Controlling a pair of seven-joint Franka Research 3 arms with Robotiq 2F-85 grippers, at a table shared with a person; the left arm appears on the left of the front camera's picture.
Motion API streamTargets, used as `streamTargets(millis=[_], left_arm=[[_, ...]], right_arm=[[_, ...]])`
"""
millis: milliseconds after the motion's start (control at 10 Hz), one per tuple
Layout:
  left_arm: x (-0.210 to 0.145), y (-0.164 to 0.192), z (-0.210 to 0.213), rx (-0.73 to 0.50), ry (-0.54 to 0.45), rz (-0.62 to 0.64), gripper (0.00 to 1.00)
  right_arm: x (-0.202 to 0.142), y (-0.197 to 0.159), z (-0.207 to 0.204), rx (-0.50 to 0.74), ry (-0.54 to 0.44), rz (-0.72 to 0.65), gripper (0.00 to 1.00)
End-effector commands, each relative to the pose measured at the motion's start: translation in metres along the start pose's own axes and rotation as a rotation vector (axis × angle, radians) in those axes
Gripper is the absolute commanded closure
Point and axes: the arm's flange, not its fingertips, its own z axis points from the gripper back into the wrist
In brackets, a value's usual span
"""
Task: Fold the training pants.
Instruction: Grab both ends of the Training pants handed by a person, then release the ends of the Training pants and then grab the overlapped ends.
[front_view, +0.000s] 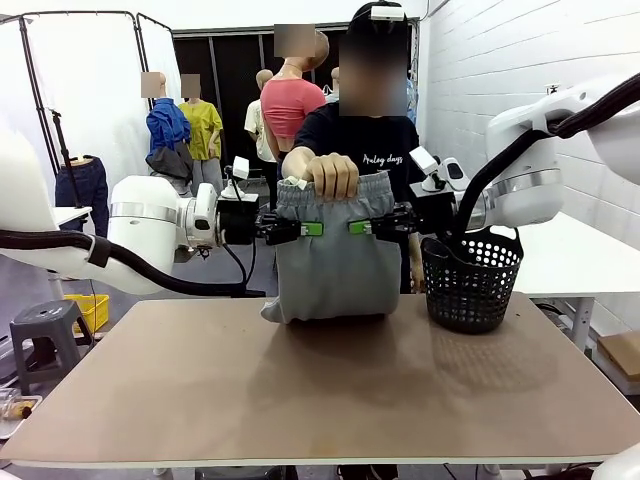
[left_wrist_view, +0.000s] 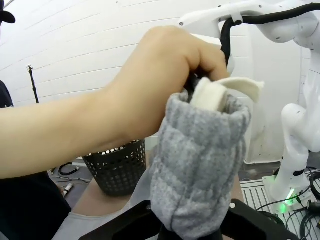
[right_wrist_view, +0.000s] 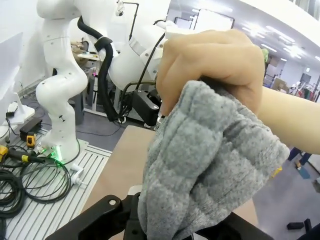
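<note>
- Grey jersey training pants (front_view: 335, 275) hang between the two grippers, their lower part slumped on the table (front_view: 320, 390) below both sets of fingers.
- The left gripper (front_view: 308, 229) is clamped tight on the cloth just under the waistband (front_view: 372, 187). The right gripper (front_view: 360, 228) is clamped the same way, at the same height and close beside it.
- A person's hand (front_view: 333, 176) grips the waistband just above and between the two grippers, so the garment hangs from three holds.
- Judged from this, the step in hand is taking the pants over from the person.
- To do it well, both pinches should hold all the gathered layers, not only the outer skin.
- Once the hand lets go, drawing the grippers apart evenly should stretch the waistband flat.
- The black basket (front_view: 470, 285) stands below the right gripper and to its outer side. Spreading that way calls for care, or the cloth may catch on the rim.
</note>
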Motion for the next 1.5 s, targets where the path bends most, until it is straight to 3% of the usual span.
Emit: streamTargets(millis=[0,100,1400], left_arm=[[-0.001,0.008,0.003,-0.048,-0.035,0.048,1.0],[0.0,0.0,0.0,0.0,0.0,0.0,1.0],[0.0,0.0,0.0,0.0,0.0,0.0,1.0]], right_arm=[[0.006,-0.02,-0.01,0.02,0.08,-0.001,1.0],[0.0,0.0,0.0,0.0,0.0,0.0,1.0],[0.0,0.0,0.0,0.0,0.0,0.0,1.0]])
